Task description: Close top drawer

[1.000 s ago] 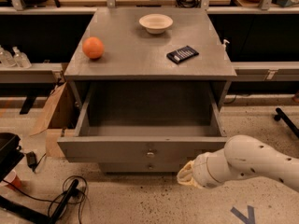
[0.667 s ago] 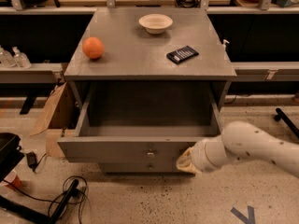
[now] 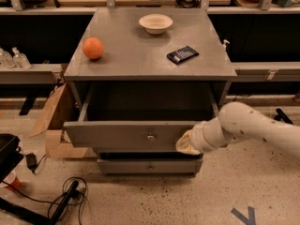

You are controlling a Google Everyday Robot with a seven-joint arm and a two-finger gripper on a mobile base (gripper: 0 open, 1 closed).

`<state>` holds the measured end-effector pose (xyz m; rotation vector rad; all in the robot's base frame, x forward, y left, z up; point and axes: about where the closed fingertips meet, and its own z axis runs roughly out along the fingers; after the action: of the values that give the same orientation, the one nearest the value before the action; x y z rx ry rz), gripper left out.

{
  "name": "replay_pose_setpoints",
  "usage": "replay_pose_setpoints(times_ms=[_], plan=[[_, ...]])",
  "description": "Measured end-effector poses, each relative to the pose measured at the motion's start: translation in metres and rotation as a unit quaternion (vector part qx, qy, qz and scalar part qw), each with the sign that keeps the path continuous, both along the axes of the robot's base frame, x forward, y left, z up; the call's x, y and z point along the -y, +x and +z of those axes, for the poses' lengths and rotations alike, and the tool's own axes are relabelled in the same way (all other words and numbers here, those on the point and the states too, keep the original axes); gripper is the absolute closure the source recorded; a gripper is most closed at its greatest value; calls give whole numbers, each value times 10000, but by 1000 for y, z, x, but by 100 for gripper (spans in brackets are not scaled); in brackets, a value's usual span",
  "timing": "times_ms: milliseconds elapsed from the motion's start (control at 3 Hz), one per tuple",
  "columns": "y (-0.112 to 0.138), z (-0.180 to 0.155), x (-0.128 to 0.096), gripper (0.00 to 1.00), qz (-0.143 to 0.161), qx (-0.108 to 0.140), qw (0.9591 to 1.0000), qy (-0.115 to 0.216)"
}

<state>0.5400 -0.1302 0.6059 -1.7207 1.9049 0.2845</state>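
A beige-covered gripper (image 3: 187, 143) on a white arm is pressed against the right end of the front of the wide grey wooden top drawer (image 3: 126, 135). Whether it is open cannot be told. The drawer, half open, has been pushed further in than before.

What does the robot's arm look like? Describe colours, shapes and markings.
The arm is white, built of thick rounded tubular segments with small dark specks and a thin seam ring near the wrist. The gripper, at the top drawer front's right side, looks cream-tan. No cables show.
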Motion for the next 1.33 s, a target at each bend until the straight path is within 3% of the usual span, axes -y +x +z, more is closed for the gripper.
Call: replay_pose_setpoints(times_ms=[667,1000,1333], plan=[[64,11,10,100,-173,92,9998,-3],[118,17,14,100,-352,159,9992,54],[118,17,14,100,-352,159,9992,54]])
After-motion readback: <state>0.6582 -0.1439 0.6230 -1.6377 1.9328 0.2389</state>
